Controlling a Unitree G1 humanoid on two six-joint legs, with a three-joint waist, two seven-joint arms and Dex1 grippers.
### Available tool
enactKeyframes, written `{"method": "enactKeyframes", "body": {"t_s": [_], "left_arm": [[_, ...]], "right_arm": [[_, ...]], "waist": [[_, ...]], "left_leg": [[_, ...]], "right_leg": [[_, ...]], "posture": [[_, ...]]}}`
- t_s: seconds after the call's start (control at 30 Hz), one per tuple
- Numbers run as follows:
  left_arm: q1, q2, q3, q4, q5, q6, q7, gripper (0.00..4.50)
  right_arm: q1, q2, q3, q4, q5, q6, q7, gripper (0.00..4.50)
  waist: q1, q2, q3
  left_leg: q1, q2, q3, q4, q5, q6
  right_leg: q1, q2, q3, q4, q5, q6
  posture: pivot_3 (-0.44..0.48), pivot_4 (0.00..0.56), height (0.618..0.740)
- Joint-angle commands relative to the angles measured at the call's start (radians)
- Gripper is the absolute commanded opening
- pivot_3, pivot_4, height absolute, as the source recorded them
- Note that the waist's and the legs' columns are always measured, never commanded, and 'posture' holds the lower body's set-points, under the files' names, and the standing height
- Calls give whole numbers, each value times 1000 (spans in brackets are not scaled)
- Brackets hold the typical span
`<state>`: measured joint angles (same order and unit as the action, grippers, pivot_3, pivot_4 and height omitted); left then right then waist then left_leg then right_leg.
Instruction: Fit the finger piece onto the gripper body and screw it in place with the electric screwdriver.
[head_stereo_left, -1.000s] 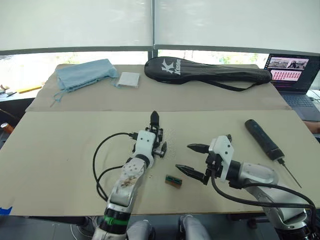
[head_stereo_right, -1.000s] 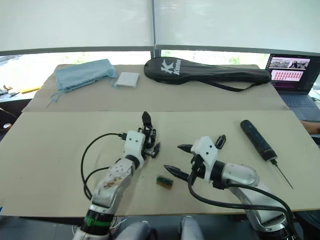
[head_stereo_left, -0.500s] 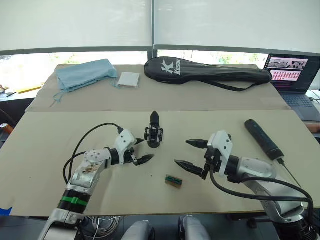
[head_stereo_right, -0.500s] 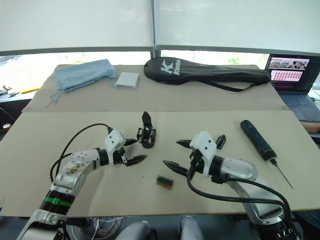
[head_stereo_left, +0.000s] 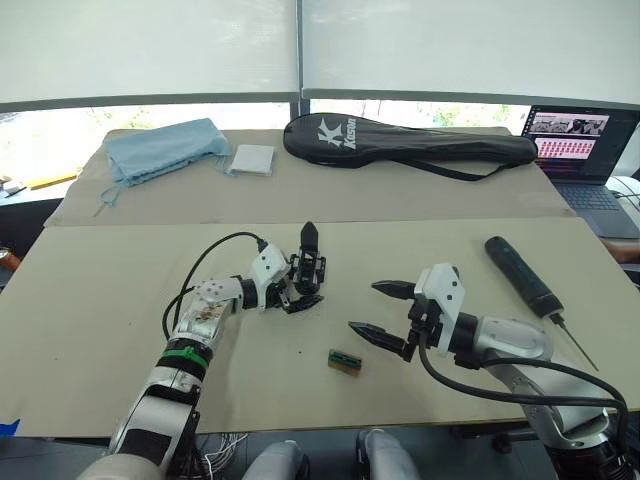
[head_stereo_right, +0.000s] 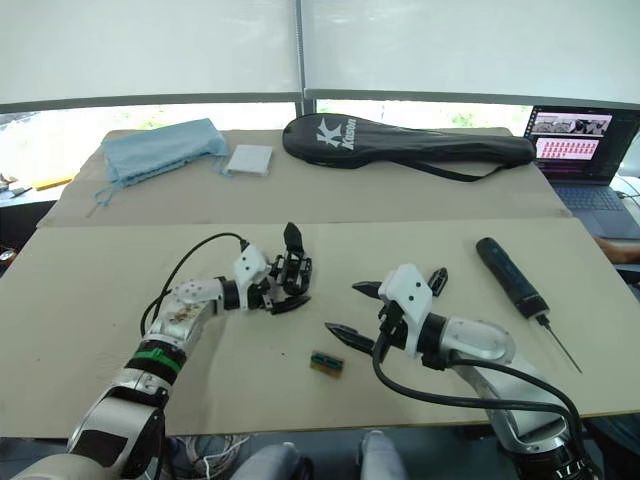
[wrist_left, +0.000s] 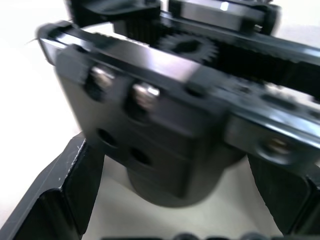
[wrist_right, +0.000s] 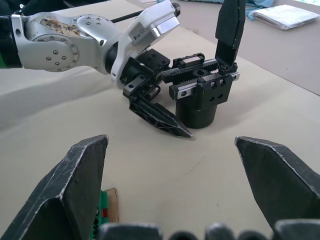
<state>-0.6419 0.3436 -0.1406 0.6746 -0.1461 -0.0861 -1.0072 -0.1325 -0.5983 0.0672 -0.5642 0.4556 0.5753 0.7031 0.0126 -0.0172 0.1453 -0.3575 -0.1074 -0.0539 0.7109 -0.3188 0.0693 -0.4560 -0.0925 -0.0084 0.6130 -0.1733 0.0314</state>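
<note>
Gripper body (head_stereo_left: 309, 271) stands upright at frame centre on the surface (head_stereo_left: 100, 300), its one black finger pointing up. Left gripper (head_stereo_left: 291, 289) is right at it, jaws spread either side of the base. In the left wrist view the body sits between the fingers, but I can't tell whether they touch it; not clamped as far as I can see.

Finger piece (head_stereo_right: 437, 279) lies just past the right gripper (head_stereo_right: 353, 311), right of centre, loose on the surface. Right jaws are wide open and empty, pointing toward the gripper body but apart from it.

Electric screwdriver (head_stereo_left: 526, 278) lies further right, bit toward the lower right of the frame, untouched. Small green-and-tan block (head_stereo_left: 346, 361) sits below centre, near the right gripper's lower finger.

My read: early stage, securing the body; nothing fitted yet.

Risks:
- The body looks top-heavy on a small round base, so an off-centre squeeze from the left jaws could tip or spin it.
- The finger piece sits behind the right gripper's wrist, making for an awkward reach; the arm could sweep it toward the screwdriver.
- The green block could get bumped by the right lower finger.
- Cables at both wrists could drag across loose parts.
</note>
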Motion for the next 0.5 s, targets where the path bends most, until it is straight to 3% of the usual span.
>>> {"method": "enactKeyframes", "body": {"t_s": [0.03, 0.13, 0.2, 0.4, 0.5], "left_arm": [[-24, -6, 25, 18, -17, -34, -31, 3608], [10, -7, 31, -69, -39, 0, -41, 2326], [57, -14, 28, -181, -52, 44, -21, 2333], [217, -113, -12, -598, -7, 277, 237, 2333], [268, -146, -57, -710, 33, 342, 311, 2333]], "right_arm": [[3, -1, -18, -47, 17, -1, -6, 4500], [7, 1, -18, -48, 16, -3, -10, 4500], [11, -3, -20, -53, 15, -6, -10, 4500], [31, -25, -41, -77, 18, -6, -5, 4500], [42, -30, -52, -83, 20, -3, -10, 4500]], "waist": [[0, 0, 0], [0, 0, 0], [-1, 0, 0], [6, 0, 0], [8, 0, 0]], "left_leg": [[0, 0, 0, 0, 0, 0], [0, 0, 0, 0, 0, 0], [-1, 0, 0, 0, 0, 0], [-4, 0, 0, 3, 0, 1], [-5, 0, 0, 3, -1, 1]], "right_leg": [[0, 0, 0, 0, 0, 0], [0, 0, 0, 0, 0, 0], [-1, 0, 0, 0, 0, 0], [-2, 0, 0, 0, 0, 0], [-2, 0, 1, -1, 0, 0]], "posture": [[0, 150, 736], [0, 150, 736], [0, 150, 736], [0, 150, 736], [0, 150, 736]]}}
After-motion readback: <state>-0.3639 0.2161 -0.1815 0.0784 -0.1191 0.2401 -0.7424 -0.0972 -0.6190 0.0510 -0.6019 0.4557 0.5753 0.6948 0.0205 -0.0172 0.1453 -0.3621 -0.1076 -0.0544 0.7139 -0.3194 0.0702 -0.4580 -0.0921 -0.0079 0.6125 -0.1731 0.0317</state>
